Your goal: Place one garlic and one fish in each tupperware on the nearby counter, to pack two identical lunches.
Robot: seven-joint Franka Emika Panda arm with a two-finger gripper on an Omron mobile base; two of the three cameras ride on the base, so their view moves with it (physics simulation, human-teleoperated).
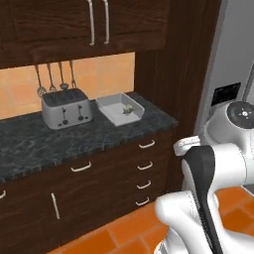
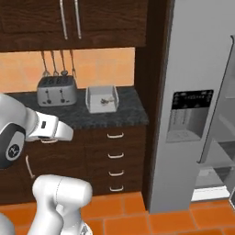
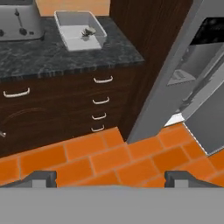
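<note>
One white open tupperware (image 1: 110,102) (image 2: 101,108) (image 3: 70,35) stands on the black-grey speckled counter (image 1: 74,139) (image 2: 105,117) (image 3: 52,57), near its right end. Inside it lies a small grey-green item (image 1: 128,109) (image 2: 106,101) (image 3: 87,33), too small to tell what it is. My gripper (image 3: 111,178) hangs open over the orange floor, well in front of the counter and above the level of its top. Its two dark fingertips (image 3: 43,177) stand wide apart with nothing between them.
A silver toaster (image 1: 65,108) (image 2: 57,91) sits left of the tupperware, with utensils (image 1: 54,77) hanging behind it. A grey fridge (image 2: 193,105) (image 3: 175,87) stands to the right, its door (image 2: 225,114) swung open. Dark drawers (image 1: 144,168) lie under the counter, above the orange tiled floor (image 3: 87,157).
</note>
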